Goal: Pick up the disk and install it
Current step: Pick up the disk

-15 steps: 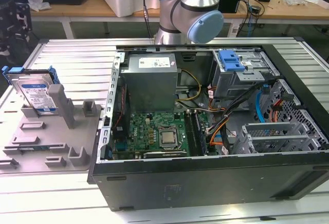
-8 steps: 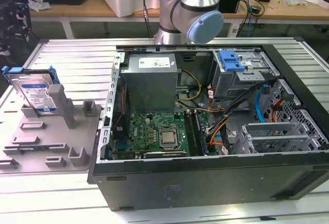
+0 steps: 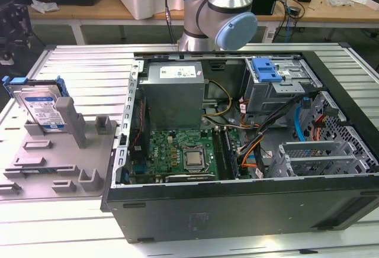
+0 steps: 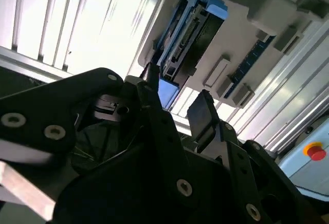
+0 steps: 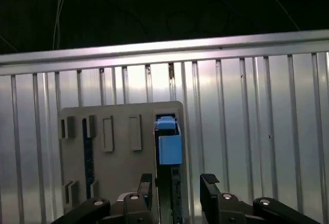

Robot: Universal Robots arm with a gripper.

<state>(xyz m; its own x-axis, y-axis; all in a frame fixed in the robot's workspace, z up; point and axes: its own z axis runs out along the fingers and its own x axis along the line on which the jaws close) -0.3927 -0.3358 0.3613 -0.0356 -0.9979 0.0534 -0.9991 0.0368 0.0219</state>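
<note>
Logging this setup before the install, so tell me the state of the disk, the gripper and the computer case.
Disk: standing on edge in the grey holder, not gripped.
Gripper: open, empty, clear of the disk.
Computer case: lying flat, side open.

In the first wrist view, the bottom edge cuts off the gripper [image 5: 177,180] and the near end of the disk [image 5: 168,149]. In the second wrist view, 1 finger [image 4: 157,113] covers the disk's lower corner. In the exterior view, the top edge cuts off the robot arm [image 3: 228,3].
</note>
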